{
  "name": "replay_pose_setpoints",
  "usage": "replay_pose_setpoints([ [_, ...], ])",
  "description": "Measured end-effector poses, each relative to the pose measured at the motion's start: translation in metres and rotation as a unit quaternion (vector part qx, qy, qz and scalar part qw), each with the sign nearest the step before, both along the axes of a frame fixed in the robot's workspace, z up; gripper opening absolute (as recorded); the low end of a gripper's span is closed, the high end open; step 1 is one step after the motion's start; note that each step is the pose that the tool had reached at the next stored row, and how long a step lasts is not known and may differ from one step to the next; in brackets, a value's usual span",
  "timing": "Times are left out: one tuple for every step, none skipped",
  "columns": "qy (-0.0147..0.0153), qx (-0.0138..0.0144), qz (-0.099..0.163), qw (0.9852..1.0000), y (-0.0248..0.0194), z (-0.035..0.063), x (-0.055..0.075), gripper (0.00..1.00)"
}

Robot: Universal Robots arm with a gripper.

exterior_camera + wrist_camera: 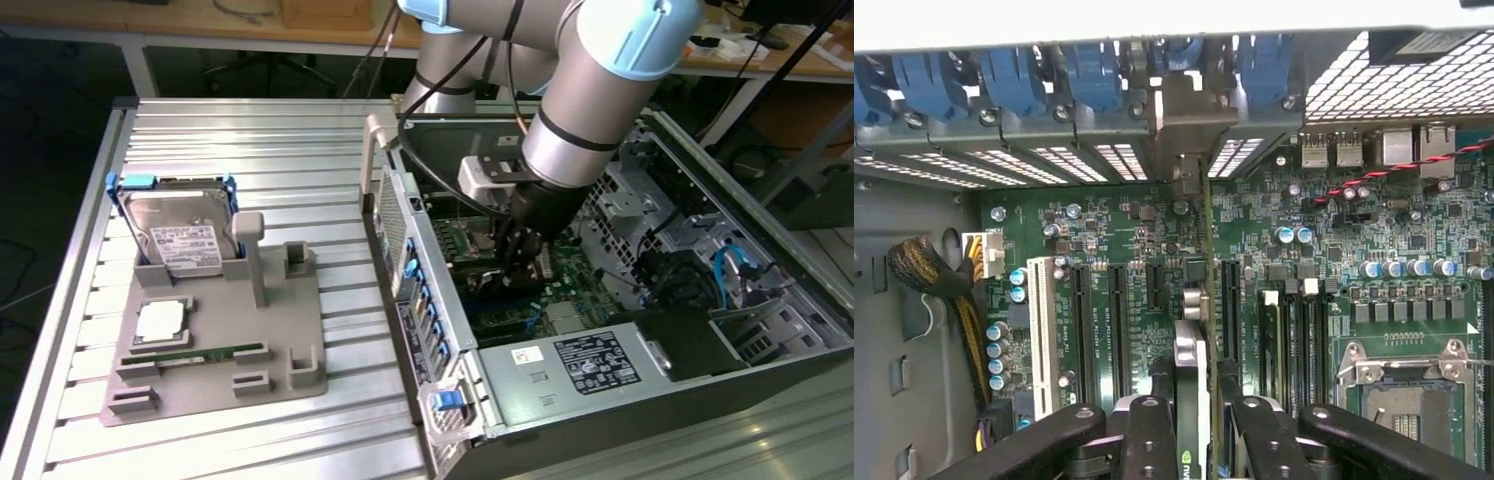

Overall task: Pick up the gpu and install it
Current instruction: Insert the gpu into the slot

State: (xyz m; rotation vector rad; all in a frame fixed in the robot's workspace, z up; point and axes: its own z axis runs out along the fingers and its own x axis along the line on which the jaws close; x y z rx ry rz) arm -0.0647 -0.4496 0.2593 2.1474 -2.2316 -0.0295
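Aluminium table carries an open computer case, lying on its side so the inside faces up, prob. so the arm can come straight down into it. The arm is bent over the case w/ its gripper low inside, near the main board.

On the exterior view's left sits a grey tray, w/ a hard drive standing in its holder; that one is untouched.

In the wrist view the gripper is clamped narrow on the gpu, a finger on each face. The card is seen edge-on, standing upright over the board, running between the long sockets toward the back wall w/ its blue clips. Held that way, I'd guess, so its bottom edge lines up w/ a socket.

Can't tell if the edge is in the socket or just above it; the card itself hides that. From the exterior view the card is mostly hidden behind the gripper.
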Motion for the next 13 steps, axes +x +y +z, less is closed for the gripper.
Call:
replay_pose_setpoints([
  [0.0002,-0.0003,0.000,1.0000,-0.0001,0.0013,0.0000,0.27],
  [0.0002,-0.0004,0.000,1.0000,-0.0001,0.0020,0.0000,0.27],
  [0.0002,-0.0003,0.000,1.0000,-0.0001,0.0020,0.0000,0.27],
  [0.0002,-0.0003,0.000,1.0000,-0.0001,0.0020,0.0000,0.27],
  [0.0002,-0.0003,0.000,1.0000,-0.0001,0.0020,0.0000,0.27],
  [0.0002,-0.0004,0.000,1.0000,-0.0001,0.0018,0.0000,0.27],
  [0.0002,-0.0003,0.000,1.0000,-0.0001,0.0012,0.0000,0.27],
  [0.0002,-0.0004,0.000,1.0000,-0.0001,0.0002,0.0000,0.27],
  [0.0002,-0.0004,0.000,1.0000,-0.0001,-0.0005,0.0000,0.27],
  [0.0002,-0.0004,0.000,1.0000,-0.0001,-0.0012,0.0000,0.27],
  [0.0003,-0.0006,0.000,1.0000,-0.0001,-0.0018,0.0000,0.27],
  [0.0004,-0.0009,0.000,1.0000,-0.0002,-0.0025,0.0000,0.27],
  [0.0004,-0.0009,0.000,1.0000,-0.0002,-0.0033,0.0000,0.27],
])
